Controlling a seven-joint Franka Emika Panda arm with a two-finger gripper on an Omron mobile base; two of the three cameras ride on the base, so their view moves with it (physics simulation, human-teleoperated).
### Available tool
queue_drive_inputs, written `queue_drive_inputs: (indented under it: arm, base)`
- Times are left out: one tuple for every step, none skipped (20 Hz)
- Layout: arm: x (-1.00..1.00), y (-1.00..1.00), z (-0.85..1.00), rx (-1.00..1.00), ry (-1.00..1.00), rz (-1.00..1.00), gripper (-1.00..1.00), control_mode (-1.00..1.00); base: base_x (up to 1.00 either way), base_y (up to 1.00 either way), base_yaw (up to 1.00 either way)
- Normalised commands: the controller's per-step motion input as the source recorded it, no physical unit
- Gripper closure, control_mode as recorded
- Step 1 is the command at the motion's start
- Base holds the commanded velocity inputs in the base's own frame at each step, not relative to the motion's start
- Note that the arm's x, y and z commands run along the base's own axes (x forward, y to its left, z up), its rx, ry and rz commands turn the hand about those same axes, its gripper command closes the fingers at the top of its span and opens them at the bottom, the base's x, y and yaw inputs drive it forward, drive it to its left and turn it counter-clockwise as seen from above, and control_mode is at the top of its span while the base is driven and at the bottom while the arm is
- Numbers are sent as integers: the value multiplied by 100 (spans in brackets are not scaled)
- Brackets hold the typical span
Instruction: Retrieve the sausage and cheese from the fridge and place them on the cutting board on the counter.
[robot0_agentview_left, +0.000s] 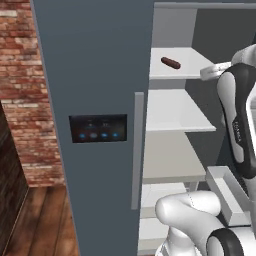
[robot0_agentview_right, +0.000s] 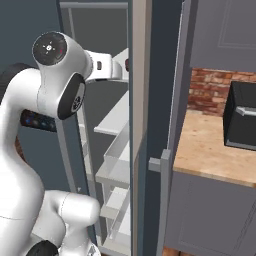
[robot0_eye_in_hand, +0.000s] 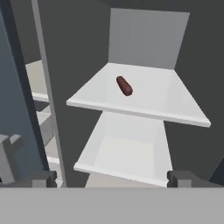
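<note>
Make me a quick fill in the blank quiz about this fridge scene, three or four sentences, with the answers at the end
1. The sausage lies on a white ____ inside the fridge.
2. The gripper has its jaws ____ and holds nothing.
3. The dark panel on the closed fridge door shows small ____ lights.
4. In the right base view, a wooden counter stands in front of a ____ wall.

Answers: shelf; open; blue; brick
</note>
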Motion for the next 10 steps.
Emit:
queue_drive_inputs:
  arm:
    - [41, 0, 0, 0, 0, 0, -100, -100]
    - [45, 0, 0, 0, 0, 0, -100, -100]
    - [50, 0, 0, 0, 0, 0, -100, -100]
    - [50, 0, 0, 0, 0, 0, -100, -100]
    - [51, 0, 0, 0, 0, 0, -100, -100]
    - [52, 0, 0, 0, 0, 0, -100, -100]
    - [51, 0, 0, 0, 0, 0, -100, -100]
    - [49, 0, 0, 0, 0, 0, -100, -100]
    - [46, 0, 0, 3, 0, 0, -100, -100]
    - [49, -4, 0, 6, 1, 0, -100, -100]
  base:
    - [0, 0, 0]
    - [0, 0, 0]
    - [0, 0, 0]
    - [0, 0, 0]
    - [0, 0, 0]
    - [0, 0, 0]
    - [0, 0, 0]
    - [0, 0, 0]
    - [0, 0, 0]
    - [0, 0, 0]
